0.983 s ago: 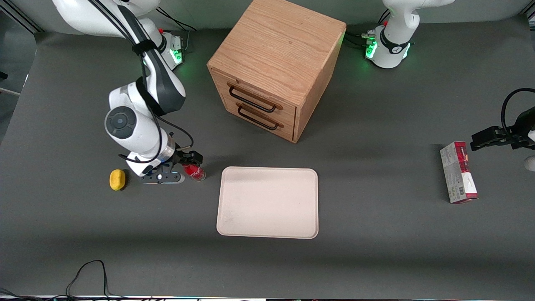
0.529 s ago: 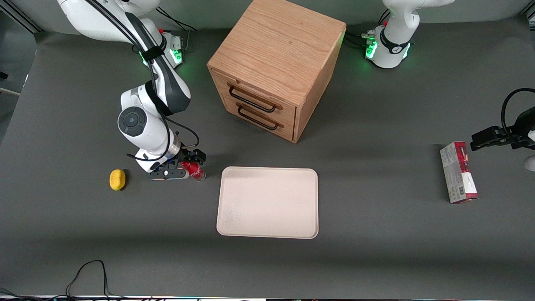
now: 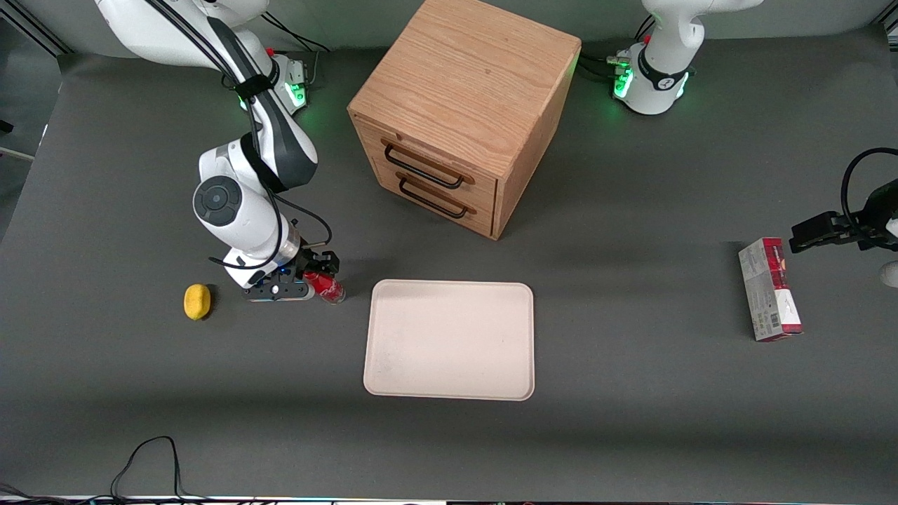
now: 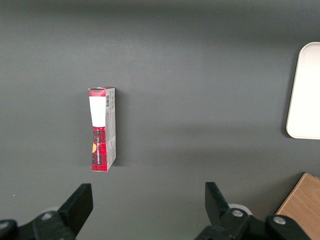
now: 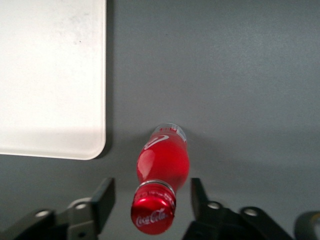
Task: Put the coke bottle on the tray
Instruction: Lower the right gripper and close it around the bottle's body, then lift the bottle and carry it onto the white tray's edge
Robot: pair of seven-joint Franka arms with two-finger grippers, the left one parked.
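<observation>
Gripper astride the upright bottle, grasp not yet made.

The drawer box (image 3: 459, 116) stands farthest from the front camera. Nearer lies the tray (image 3: 449, 340), bare and flat on the table, so a short sideways carry should suffice. The carton (image 3: 769, 289) lies well apart toward the parked arm's end. The gripper (image 5: 150, 205) is lowered around the bottle (image 5: 162, 175) with its fingers (image 5: 102, 200) spread, one on each side of the neck and a gap showing either way, which I judge lines it up for a pinch below the cap. The bottle stands on the table just beside the tray's edge, not on it. White "Coca-Cola" script reads on the cap, and partly on the label. A lemon (image 3: 197, 301) sits beside the gripper.
</observation>
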